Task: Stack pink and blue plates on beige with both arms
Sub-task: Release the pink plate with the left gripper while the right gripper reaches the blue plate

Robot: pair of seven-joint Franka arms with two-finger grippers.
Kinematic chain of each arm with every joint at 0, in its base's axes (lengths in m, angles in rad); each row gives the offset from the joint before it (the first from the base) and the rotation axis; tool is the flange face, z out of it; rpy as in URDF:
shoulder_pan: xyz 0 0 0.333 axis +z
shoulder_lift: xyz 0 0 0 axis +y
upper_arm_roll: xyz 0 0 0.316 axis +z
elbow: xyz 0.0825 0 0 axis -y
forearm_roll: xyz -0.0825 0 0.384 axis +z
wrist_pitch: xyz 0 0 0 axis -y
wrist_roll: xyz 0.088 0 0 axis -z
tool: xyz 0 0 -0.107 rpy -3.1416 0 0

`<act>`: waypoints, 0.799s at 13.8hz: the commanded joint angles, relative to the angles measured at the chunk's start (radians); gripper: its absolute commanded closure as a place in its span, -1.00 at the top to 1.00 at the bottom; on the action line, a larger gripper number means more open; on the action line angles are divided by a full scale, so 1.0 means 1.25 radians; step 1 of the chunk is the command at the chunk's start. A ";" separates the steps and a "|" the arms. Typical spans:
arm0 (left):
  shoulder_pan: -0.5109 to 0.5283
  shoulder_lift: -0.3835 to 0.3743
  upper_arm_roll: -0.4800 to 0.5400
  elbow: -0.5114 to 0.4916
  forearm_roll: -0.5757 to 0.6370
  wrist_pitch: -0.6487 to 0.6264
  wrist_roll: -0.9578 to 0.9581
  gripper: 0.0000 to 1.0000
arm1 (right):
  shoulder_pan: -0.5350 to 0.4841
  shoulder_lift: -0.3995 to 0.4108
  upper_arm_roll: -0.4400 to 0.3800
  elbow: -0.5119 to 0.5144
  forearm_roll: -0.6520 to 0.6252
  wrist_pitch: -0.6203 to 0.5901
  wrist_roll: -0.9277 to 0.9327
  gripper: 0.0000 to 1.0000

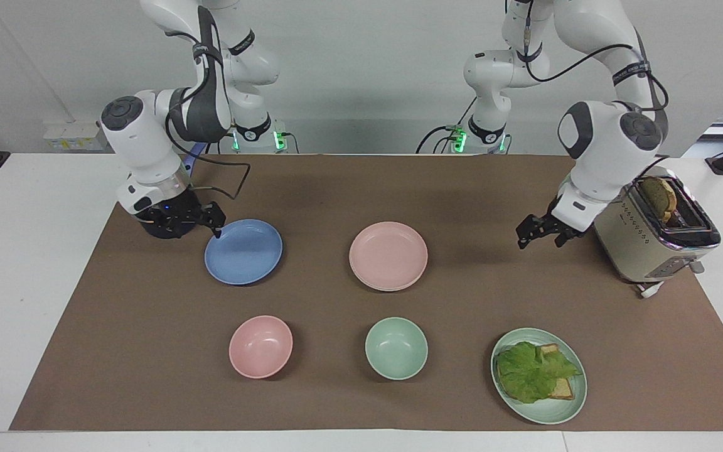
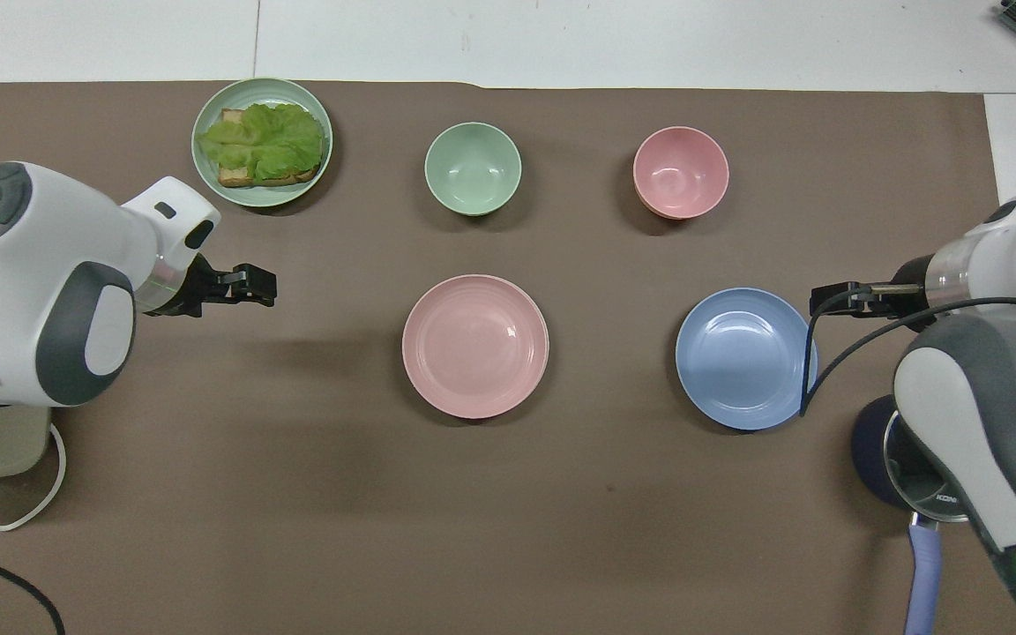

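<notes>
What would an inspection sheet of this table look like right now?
Surface: brown mat on a white table.
Job's things: pink plate on a beige plate, only its rim showing; blue plate alone.
Clutter: pink bowl, green bowl, sandwich plate, toaster, lidded pot.
Grippers: right gripper open at the blue plate's rim; left gripper open, beside the toaster.
Cables: toaster cord.
Surroundings: pale wall behind the table.

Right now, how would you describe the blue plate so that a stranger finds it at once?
Start at the brown mat and go to the right arm's end, where a dark pot stands. The blue plate lies beside it. It is the only blue dish, flat and shallow, unlike the pink bowl.
</notes>
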 commanded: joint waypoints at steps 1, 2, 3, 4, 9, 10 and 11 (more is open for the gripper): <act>0.021 -0.014 -0.004 0.083 0.062 -0.098 0.034 1.00 | -0.023 0.029 0.005 -0.022 0.021 0.036 -0.041 1.00; 0.029 -0.015 -0.001 0.107 0.064 -0.118 0.047 1.00 | -0.031 0.032 0.005 -0.046 0.021 0.069 -0.052 1.00; 0.037 -0.021 -0.001 0.129 0.066 -0.141 0.061 1.00 | -0.036 0.041 0.005 -0.062 0.021 0.092 -0.057 1.00; 0.037 -0.023 0.004 0.156 0.066 -0.170 0.067 1.00 | -0.038 0.054 0.005 -0.072 0.021 0.107 -0.058 0.95; 0.036 -0.028 0.011 0.236 0.066 -0.253 0.066 1.00 | -0.036 0.092 0.006 -0.077 0.065 0.117 -0.073 0.39; 0.036 -0.034 0.009 0.235 0.066 -0.253 0.061 1.00 | -0.036 0.092 0.006 -0.077 0.068 0.117 -0.074 0.06; 0.036 -0.034 0.010 0.234 0.065 -0.250 0.061 1.00 | -0.036 0.092 0.006 -0.077 0.069 0.117 -0.074 -0.32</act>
